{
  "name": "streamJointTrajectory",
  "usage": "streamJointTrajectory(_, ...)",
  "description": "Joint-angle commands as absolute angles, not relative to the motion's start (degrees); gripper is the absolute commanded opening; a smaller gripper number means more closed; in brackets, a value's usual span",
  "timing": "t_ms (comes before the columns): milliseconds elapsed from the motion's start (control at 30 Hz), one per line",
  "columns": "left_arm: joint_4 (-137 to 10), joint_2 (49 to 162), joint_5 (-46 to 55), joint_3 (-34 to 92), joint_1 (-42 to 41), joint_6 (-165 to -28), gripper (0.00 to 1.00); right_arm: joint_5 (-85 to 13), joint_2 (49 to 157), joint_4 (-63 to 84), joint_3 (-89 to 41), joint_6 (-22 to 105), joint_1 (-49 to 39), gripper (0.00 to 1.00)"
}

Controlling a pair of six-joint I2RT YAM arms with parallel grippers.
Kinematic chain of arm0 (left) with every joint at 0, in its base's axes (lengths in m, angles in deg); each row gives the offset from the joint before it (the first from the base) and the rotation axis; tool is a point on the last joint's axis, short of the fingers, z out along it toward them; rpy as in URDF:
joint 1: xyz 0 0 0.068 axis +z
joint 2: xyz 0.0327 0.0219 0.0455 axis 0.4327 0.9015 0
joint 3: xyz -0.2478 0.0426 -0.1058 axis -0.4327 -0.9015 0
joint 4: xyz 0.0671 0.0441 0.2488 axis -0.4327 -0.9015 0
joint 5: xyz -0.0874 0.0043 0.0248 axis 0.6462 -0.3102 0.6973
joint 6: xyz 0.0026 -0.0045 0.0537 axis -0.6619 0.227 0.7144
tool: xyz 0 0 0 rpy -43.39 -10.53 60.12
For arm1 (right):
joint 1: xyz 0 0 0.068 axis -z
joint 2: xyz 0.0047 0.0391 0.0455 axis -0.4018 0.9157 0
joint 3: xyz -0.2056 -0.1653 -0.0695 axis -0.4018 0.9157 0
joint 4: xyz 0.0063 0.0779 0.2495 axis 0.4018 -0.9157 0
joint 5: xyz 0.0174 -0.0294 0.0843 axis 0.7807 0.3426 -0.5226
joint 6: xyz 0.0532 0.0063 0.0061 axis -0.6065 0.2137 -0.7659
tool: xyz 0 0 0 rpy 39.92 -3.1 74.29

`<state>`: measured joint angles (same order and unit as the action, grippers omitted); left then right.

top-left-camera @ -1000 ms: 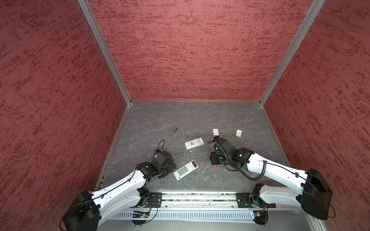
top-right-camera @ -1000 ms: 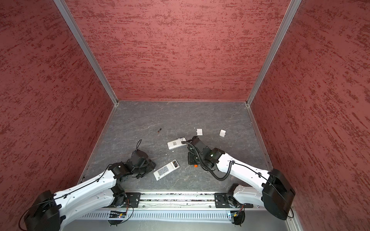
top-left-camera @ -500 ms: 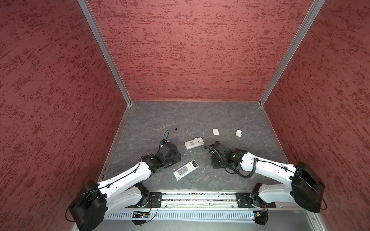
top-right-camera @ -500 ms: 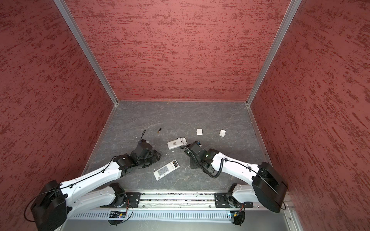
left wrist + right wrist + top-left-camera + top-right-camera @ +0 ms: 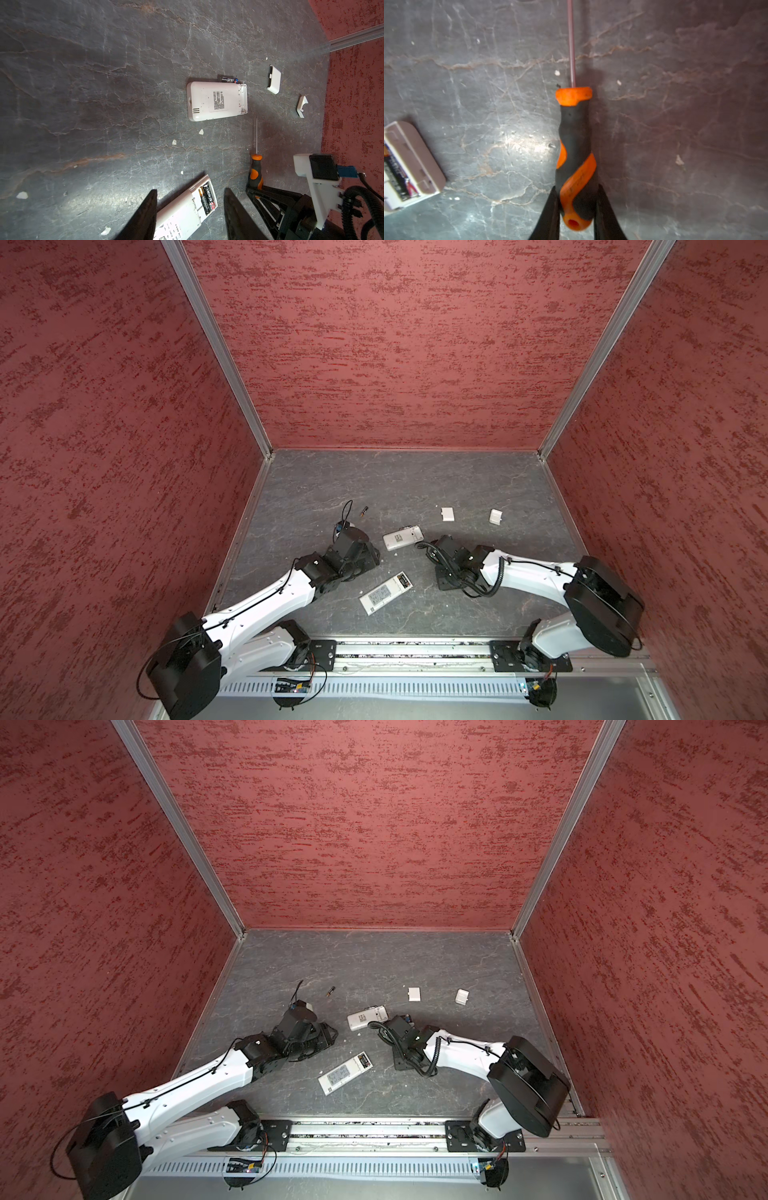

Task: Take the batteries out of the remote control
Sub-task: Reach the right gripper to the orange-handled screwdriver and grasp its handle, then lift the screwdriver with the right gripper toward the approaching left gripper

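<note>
Two batteries [image 5: 206, 197] sit side by side in the open back of the near remote [image 5: 386, 593]. This remote lies flat on the bench [image 5: 395, 481], close to the middle of its front edge. One end of it also shows in the right wrist view [image 5: 409, 166], with the slot open.

A third battery [image 5: 228, 79] lies on the bench just beside the long side of the far remote [image 5: 402, 537], partly hidden behind it. The far remote lies face down near the middle of the bench. A fourth battery [image 5: 363, 512] lies all alone, farther back and more toward the left edge. It shows in both top views [image 5: 330, 992].

The left gripper [image 5: 190, 190] hangs near the open end of the near remote. Its jaws stand partly apart and hold nothing.

The right gripper [image 5: 577, 196] is low over the bench, to the right of the near remote. Its black fingers [image 5: 550, 207] press on both sides of the fat end of the screwdriver [image 5: 575, 149], so it grips the orange and black handle. The thin metal tip comes near a corner of the far remote but stays apart from it.

A white cover [image 5: 447, 514] and a second white cover [image 5: 496, 516] lie apart from each other, behind the far remote and toward the right edge. Tiny white chips [image 5: 201, 131] dot the gray bench.
</note>
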<state>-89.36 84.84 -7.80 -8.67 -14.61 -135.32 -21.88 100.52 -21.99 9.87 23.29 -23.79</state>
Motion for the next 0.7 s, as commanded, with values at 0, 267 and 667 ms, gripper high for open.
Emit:
streamJointTrajectory(0,-88.11,85.44,-6.65,-8.12,-13.74,-134.73,0.52,-20.71,96.91,-22.33,8.89,25.15,-23.47,0.08)
streamJointTrajectory(267,-78.34,85.68,-1.57,-8.56,-13.38,-136.46,0.56,-27.46,83.71,-21.5,9.54,32.14,-23.42,0.05)
streamJointTrajectory(667,-67.26,87.97,1.99,-7.2,-15.47,-136.14,0.56,-39.72,80.09,-16.95,6.88,35.38,-23.48,0.02)
